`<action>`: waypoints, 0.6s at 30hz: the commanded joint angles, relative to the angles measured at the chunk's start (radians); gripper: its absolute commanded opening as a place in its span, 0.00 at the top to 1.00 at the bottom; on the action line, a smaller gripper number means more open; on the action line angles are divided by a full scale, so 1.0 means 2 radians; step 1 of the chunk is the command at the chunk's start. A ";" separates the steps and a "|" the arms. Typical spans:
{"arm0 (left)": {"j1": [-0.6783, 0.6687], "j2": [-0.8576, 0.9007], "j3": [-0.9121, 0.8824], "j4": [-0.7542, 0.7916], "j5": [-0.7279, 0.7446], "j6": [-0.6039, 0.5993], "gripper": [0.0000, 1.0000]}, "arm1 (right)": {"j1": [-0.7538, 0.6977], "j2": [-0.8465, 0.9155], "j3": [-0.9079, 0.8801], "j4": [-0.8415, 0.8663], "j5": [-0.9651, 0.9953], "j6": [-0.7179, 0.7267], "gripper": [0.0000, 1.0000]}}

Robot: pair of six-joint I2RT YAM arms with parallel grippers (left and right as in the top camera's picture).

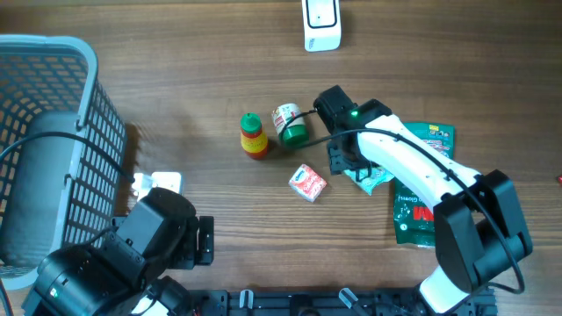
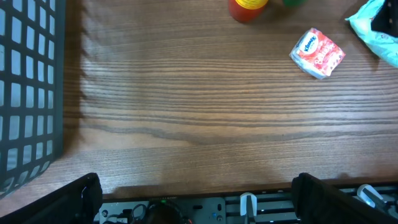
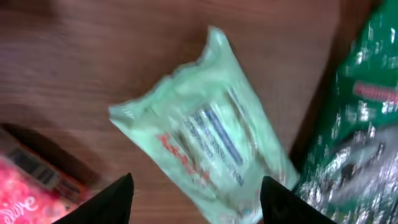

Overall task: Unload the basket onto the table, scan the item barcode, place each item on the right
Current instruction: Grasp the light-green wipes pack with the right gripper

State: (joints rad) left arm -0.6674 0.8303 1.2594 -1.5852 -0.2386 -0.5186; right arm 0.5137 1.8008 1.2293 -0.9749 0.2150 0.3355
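Observation:
A mint-green flat packet (image 3: 205, 137) with red and blue print lies on the wooden table, seen in the overhead view as the packet (image 1: 375, 179) beside a dark green bag (image 1: 421, 206). My right gripper (image 3: 196, 186) hovers just over the packet's near end, open, with a finger on each side and nothing pinched; overhead it is the gripper (image 1: 344, 162). The picture is blurred. The white scanner (image 1: 321, 24) stands at the table's far edge. My left gripper (image 2: 199, 190) is wide open and empty at the near edge, far from the items.
A red-and-white tissue pack (image 1: 308, 183) lies just left of the right gripper. A red bottle with a green cap (image 1: 254, 136) and a white jar with a green lid (image 1: 291, 124) stand further left. A grey plastic basket (image 1: 44, 132) fills the left side.

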 commanded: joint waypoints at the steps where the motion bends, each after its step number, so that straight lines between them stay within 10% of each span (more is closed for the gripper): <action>1: -0.001 -0.002 -0.002 0.001 -0.005 -0.009 0.00 | -0.001 0.006 -0.014 0.041 0.013 -0.085 0.34; 12: -0.001 -0.002 -0.002 0.001 -0.005 -0.009 0.00 | -0.001 0.006 -0.072 0.079 -0.003 -0.126 0.35; 18: -0.001 -0.002 -0.002 0.001 -0.005 -0.009 0.00 | -0.001 0.006 -0.078 0.081 -0.003 -0.131 0.51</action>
State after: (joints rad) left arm -0.6674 0.8303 1.2594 -1.5848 -0.2386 -0.5186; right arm 0.5137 1.8008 1.0904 -0.8211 0.2173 0.0891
